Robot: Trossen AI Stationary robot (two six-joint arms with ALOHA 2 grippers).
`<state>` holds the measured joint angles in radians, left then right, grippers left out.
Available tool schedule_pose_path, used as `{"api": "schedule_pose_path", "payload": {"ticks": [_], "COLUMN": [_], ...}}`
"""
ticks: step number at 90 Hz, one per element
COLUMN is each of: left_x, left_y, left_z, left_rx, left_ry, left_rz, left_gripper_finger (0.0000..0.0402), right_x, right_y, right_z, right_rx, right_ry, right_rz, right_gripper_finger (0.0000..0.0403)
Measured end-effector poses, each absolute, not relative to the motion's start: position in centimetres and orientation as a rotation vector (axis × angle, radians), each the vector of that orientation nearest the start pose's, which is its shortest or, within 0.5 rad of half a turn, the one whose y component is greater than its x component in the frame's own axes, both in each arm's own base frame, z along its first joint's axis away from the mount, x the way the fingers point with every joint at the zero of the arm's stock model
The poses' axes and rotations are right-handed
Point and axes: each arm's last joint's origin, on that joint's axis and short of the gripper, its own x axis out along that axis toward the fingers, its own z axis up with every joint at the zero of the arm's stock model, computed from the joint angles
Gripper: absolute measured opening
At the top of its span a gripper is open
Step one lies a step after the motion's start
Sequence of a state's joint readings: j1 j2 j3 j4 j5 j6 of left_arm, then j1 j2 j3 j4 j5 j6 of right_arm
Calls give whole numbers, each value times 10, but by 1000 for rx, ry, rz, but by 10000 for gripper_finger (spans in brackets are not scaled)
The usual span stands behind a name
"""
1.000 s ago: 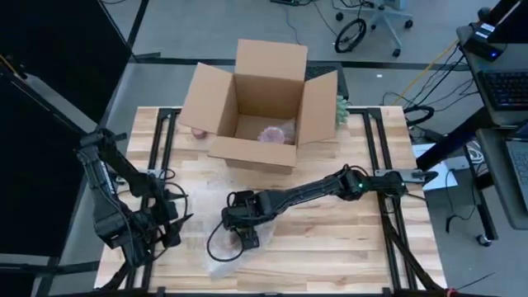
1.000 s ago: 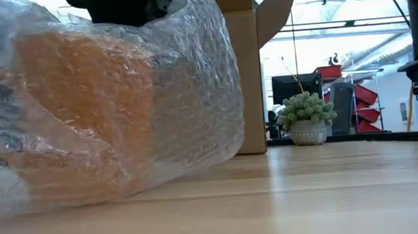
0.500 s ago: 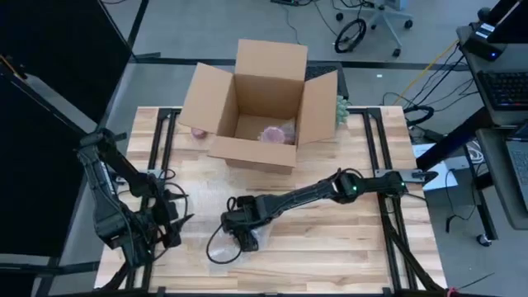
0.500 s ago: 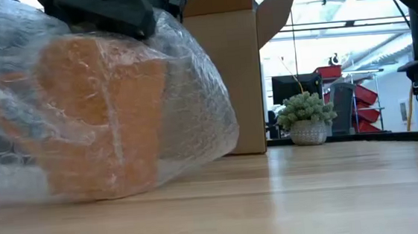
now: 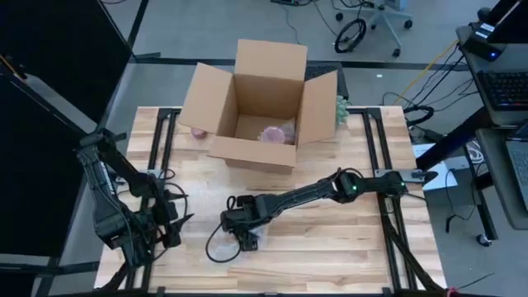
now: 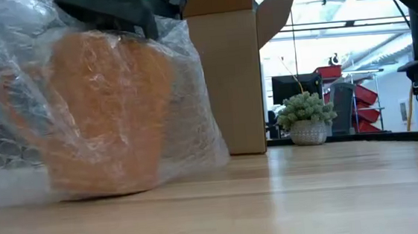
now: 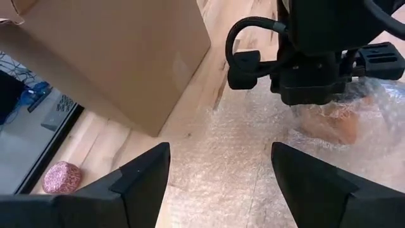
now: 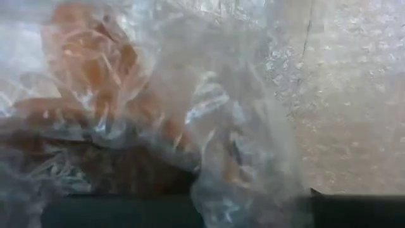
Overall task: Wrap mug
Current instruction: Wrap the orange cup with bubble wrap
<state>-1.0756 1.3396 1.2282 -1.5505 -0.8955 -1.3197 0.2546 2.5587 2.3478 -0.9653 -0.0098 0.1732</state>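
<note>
An orange mug (image 6: 104,110) stands upright on the table near its front edge, covered in clear bubble wrap (image 6: 194,118). The wrap's loose sheet (image 7: 221,158) lies flat on the wood beside it. My right gripper (image 5: 245,231) reaches in from the table's right and sits on top of the wrapped mug (image 7: 335,123). Its fingers are buried in the wrap. My left gripper (image 5: 173,221) waits open at the table's left, pointing at the wrap and touching nothing. My right gripper comes down from above onto the top of the wrapped mug (image 6: 116,34), where the wrap is gathered under its body. Wrap and gripper body hide the fingers, so which part they hold cannot be told. The mug stands upright, its base on the table.
An open cardboard box (image 5: 260,107) stands at the far middle of the table with a pink wrapped lump (image 5: 271,134) inside. Another pink lump (image 5: 198,132) lies left of the box. A small potted plant (image 6: 306,117) sits at the far right. Bare wood lies to the right.
The mug has been tipped from leaning to upright under my right gripper and has shifted a little toward the table's right. The wrap has been drawn in closer around it. My right gripper has lowered slightly onto the mug's top.
</note>
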Motion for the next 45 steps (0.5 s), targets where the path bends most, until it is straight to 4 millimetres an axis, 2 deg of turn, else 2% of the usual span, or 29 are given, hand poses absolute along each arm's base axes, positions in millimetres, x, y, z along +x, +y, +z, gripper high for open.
{"api": "schedule_pose_path", "payload": {"ticks": [26, 45], "left_x": [116, 117], "left_y": [-167, -169], "left_z": [307, 307], "left_rx": [154, 133], "left_ry": [742, 735], "left_rz": [417, 406], "left_gripper_finger": [262, 262], "right_x": [511, 508], "right_y": [134, 132], "right_z": [170, 189], "right_rx": [-3, -6], "right_ry": [1190, 1160], "right_rz": [125, 128], "right_gripper_finger": [172, 235]}}
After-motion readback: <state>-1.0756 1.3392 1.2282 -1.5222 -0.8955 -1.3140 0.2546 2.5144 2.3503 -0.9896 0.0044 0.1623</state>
